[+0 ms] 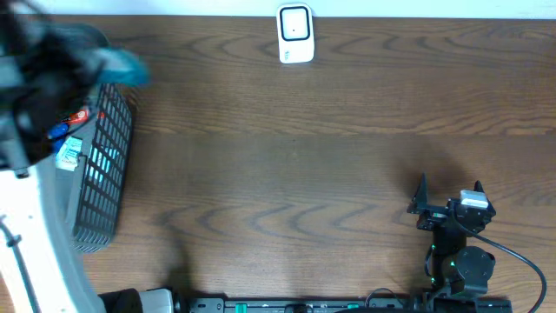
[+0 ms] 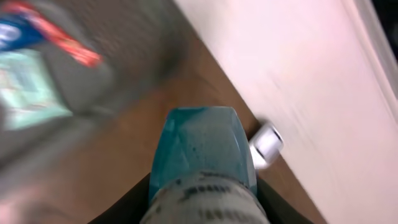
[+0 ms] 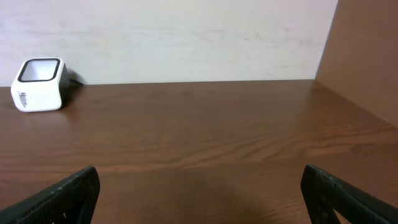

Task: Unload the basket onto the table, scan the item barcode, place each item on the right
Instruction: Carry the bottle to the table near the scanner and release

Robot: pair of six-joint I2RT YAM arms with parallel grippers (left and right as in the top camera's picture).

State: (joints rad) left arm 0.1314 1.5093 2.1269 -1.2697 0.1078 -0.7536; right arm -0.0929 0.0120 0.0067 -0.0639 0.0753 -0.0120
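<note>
A teal item (image 1: 120,63) with a white printed label hangs blurred above the table's far left corner, over the basket. My left gripper (image 1: 87,54) is shut on it. In the left wrist view the teal item (image 2: 202,140) fills the space between the dark jaws of the left gripper (image 2: 204,190), and its end points toward the white barcode scanner (image 2: 266,144). The scanner (image 1: 295,35) stands at the table's far edge, also far left in the right wrist view (image 3: 38,84). My right gripper (image 1: 449,193) rests open at the near right, with nothing between its fingers (image 3: 68,193).
A black wire basket (image 1: 100,174) stands at the left edge and holds several packaged goods (image 1: 69,152). A white wall runs behind the table's far edge (image 3: 186,37). The right arm's base and cable (image 1: 469,261) sit at the front right.
</note>
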